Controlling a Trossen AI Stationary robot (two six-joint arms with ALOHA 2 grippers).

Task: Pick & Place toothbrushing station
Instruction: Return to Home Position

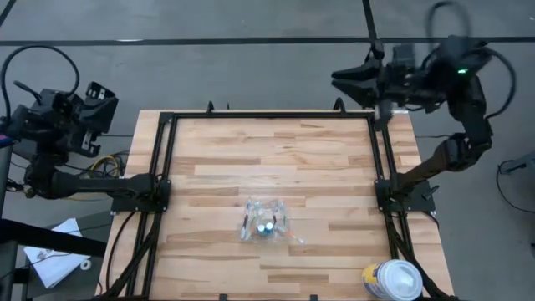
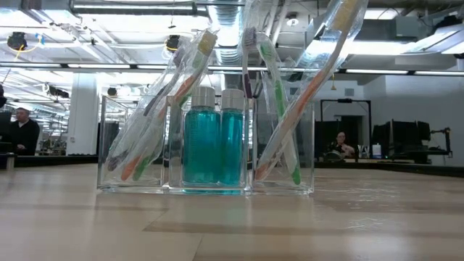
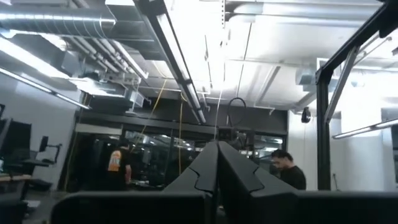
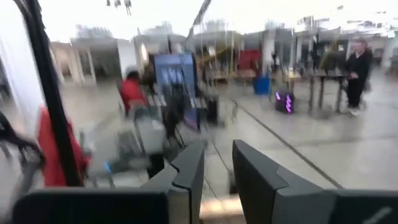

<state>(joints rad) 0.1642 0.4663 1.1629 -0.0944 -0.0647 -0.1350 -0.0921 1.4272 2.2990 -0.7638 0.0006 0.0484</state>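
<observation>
i read this as the closing step. the packing looks done and what is in hand is parking the arms at rest. the see-through holder [image 2: 109, 116] stands upright on the wooden table [image 1: 276, 150], well in from every edge. the two small teal tubes [image 2: 216, 141] stand side by side in the holder's middle compartment. the toothbrushes [image 2: 286, 116] lean in the two outer compartments either side of them, heads up and sticking out above the holder's rim. i see no brush or tube lying loose around the holder.

both arms are well apart from the holder. the left gripper [image 3: 217, 146] sits folded back beyond the table corner on the holder's far left, pointing out into the room. its fingers are clenched tip to tip with nothing between them. the right gripper [image 4: 219, 149] is raised beyond the corner on the holder's far right. its fingers stand a little apart and are empty.

the white-lidded canister [image 1: 393, 280] sits near the table corner on the holder's near right and plays no part here.

my judgement for the next move is that nothing needs grasping. the right arm, which looks less tucked than the left, needs to fold down into its rest pose and stay well away from the holder and the frame posts.
</observation>
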